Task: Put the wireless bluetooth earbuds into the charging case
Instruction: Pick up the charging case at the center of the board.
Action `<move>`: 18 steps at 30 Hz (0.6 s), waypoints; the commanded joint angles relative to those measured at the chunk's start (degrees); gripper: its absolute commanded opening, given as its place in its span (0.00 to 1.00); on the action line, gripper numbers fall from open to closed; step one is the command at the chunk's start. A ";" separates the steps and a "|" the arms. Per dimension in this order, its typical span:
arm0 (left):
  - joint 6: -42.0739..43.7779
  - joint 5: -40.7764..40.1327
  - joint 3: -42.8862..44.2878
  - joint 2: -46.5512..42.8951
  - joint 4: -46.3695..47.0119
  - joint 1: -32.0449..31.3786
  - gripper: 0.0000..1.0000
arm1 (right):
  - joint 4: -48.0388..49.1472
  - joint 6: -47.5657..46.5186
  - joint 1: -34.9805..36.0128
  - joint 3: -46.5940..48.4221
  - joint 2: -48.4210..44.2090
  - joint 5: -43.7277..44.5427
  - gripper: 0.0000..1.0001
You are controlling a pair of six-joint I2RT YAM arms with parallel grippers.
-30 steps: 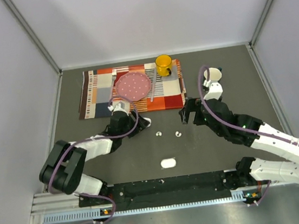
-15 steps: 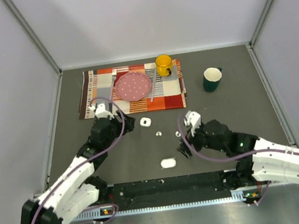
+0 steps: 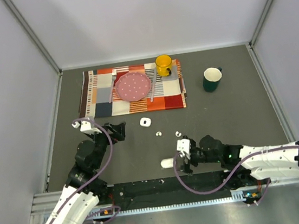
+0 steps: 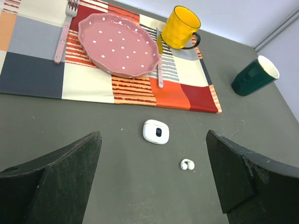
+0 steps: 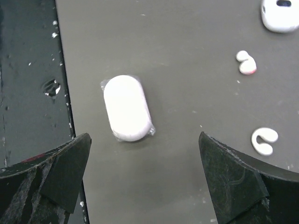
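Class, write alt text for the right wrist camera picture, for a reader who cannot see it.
A white oval charging case lies on the dark grey table, framed by the open fingers of the right gripper. To its right lie two small white earbuds, apart from each other; a second white case shows at the top right corner.
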 commanded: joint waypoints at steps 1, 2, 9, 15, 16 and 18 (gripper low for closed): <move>3.40 0.58 -0.84 -0.24 1.01 0.21 0.99 | 12.51 -9.94 1.31 -0.90 3.74 -5.25 0.98; 3.57 0.93 -0.84 0.03 1.35 0.30 0.99 | 12.53 -11.77 1.31 -0.47 4.53 -6.13 0.98; 5.68 3.49 -1.10 2.49 2.59 0.30 0.99 | 16.04 -15.83 1.31 1.73 14.19 -11.41 0.98; 6.47 1.82 -0.40 3.28 1.45 0.30 0.99 | 23.50 -14.69 1.31 3.67 23.42 -14.84 0.91; 6.47 1.47 -0.40 3.11 1.10 0.30 0.99 | 24.12 -14.60 1.31 4.19 24.30 -15.80 0.91; 6.47 1.03 -0.31 2.93 1.09 0.30 0.99 | 24.48 -14.34 1.31 5.07 26.50 -16.51 0.86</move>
